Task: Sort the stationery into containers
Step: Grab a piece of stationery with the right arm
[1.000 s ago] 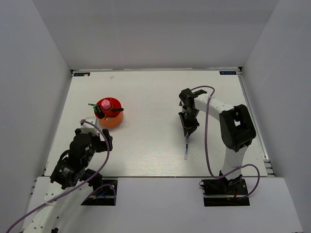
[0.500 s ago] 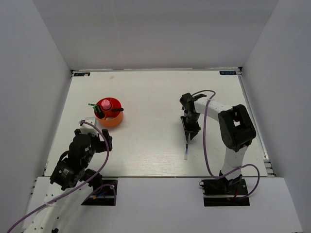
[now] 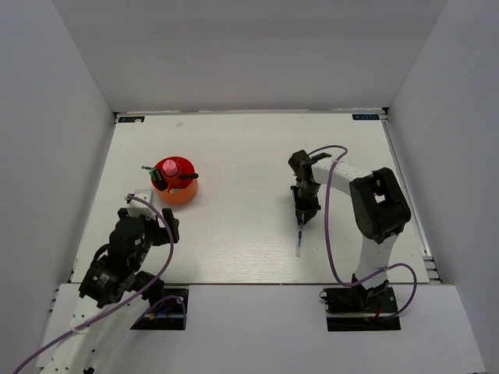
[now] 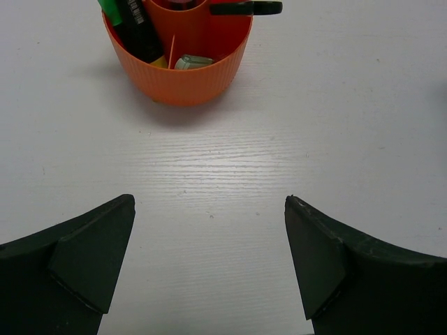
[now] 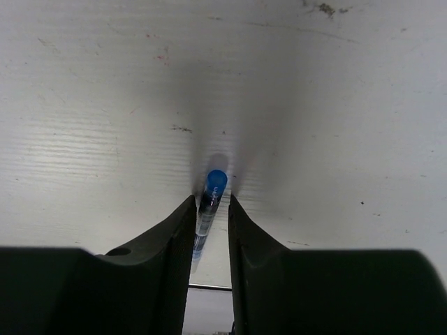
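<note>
1. On the right half of the white table (image 3: 234,148), a thin pen (image 5: 207,208) with a blue cap (image 5: 216,179) lay flat on the surface, its capped end pointing away from the arm bases.
2. The right gripper (image 5: 211,198) stood low over that pen, one finger on each side of the barrel just behind the cap. The jaws were drawn in close around the pen, but the pincer was not yet clamped on it.
3. From above, the rest of the pen stuck out past the gripper towards the near edge of the table and rested on it.
4. On the left half stood the round orange organiser (image 4: 178,80), upright and well apart from the pen.
5. One of its outer compartments held a black highlighter (image 4: 138,31) with a green cap. A pale-green cap (image 4: 193,62) lay low in the compartment beside it, beyond a thin divider.
6. The black scissors (image 4: 246,8) poked out over the rim on the far right side, and a pink-capped glue stick (image 3: 169,167) stood in the centre tube.
7. The left gripper (image 4: 209,204) pointed at the organiser from the near side. Its jaws were spread wide apart and held nothing, with bare table between them.
</note>
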